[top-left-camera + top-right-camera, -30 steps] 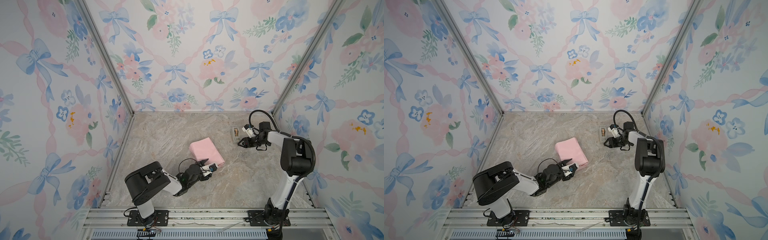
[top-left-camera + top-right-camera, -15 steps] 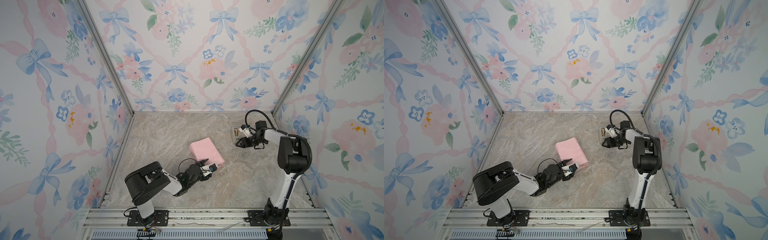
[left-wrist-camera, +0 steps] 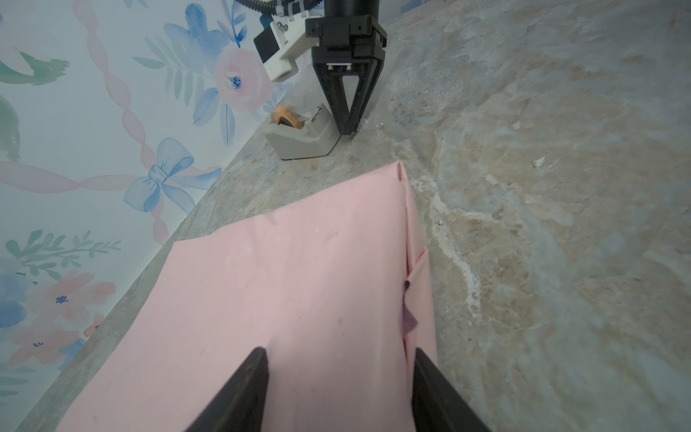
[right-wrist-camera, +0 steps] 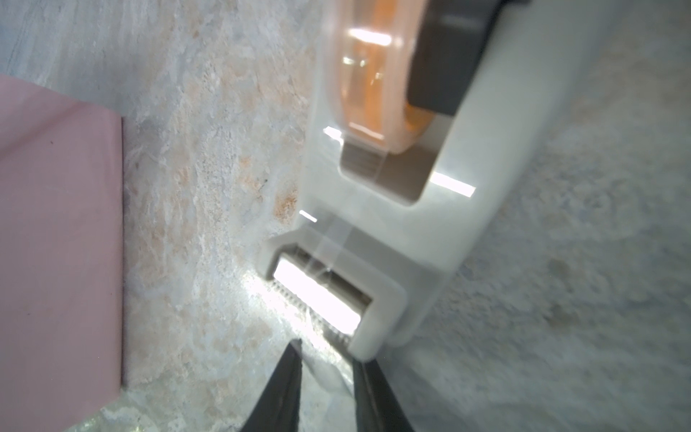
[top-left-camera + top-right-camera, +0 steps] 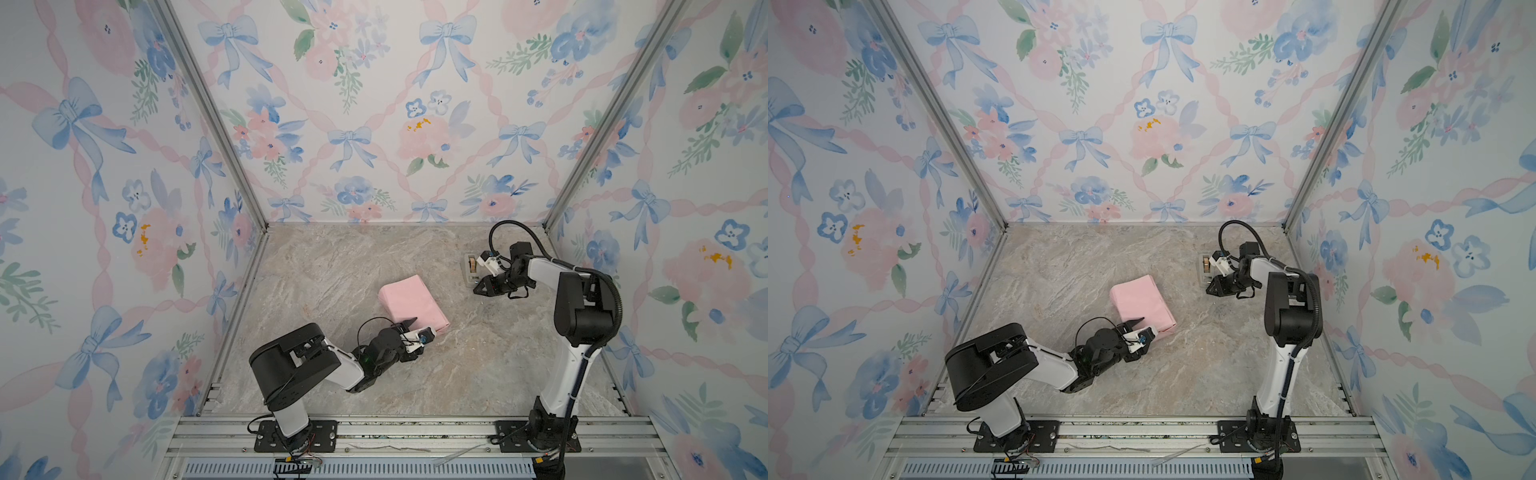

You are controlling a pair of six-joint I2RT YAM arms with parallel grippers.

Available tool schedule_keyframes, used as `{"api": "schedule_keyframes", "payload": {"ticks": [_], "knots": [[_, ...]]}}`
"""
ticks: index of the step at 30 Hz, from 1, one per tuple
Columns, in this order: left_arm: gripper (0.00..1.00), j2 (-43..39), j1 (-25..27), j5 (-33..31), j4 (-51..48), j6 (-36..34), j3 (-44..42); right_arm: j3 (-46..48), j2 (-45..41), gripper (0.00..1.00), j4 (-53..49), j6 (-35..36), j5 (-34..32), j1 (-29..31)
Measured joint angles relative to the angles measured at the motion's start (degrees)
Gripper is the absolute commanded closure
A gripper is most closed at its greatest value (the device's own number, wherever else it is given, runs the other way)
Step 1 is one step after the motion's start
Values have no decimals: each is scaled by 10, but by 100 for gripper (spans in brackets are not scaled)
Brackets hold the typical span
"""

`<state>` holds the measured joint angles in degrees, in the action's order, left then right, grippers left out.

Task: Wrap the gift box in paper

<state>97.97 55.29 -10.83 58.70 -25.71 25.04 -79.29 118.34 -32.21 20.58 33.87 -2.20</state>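
Observation:
The paper point(image 5: 411, 299) point(image 5: 1142, 305) lies pale pink side out, folded into a boxy parcel in the middle of the floor. The gift box is hidden inside it. A lilac sliver point(image 3: 409, 318) shows at the side seam of the paper point(image 3: 280, 280). My left gripper point(image 5: 422, 328) point(image 5: 1148, 328) point(image 3: 340, 359) is shut across the parcel's near end, with pink paper filling the gap between its fingers. My right gripper point(image 5: 476, 289) point(image 5: 1208, 291) point(image 3: 349, 129) point(image 4: 327, 353) sits at the cutter of the beige tape dispenser point(image 5: 471, 268) point(image 4: 411, 224), its tips closing on the clear tape end.
The tape dispenser point(image 5: 1204, 268) point(image 3: 303, 142) stands near the back right corner, close to the floral wall. Marble-patterned floor point(image 5: 332, 270) surrounds the parcel. Aluminium rails point(image 5: 395, 432) run along the front edge.
The right gripper's jaws have partly closed at the dispenser's cutter and the right arm has shifted slightly. The left arm and the parcel have not moved.

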Motion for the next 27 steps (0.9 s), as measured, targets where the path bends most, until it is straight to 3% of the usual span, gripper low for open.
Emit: {"api": "schedule_keyframes", "payload": {"ticks": [8, 15, 27], "knots": [[39, 0, 0, 0, -1, -2, 0, 0, 0, 84, 1, 0, 5, -3], [40, 0, 0, 0, -1, -2, 1, 1, 0, 99, 2, 1, 18, -8], [39, -2, 0, 0, -7, -2, 3, -18, 16, 100, -24, -12, 14, -15]]}}
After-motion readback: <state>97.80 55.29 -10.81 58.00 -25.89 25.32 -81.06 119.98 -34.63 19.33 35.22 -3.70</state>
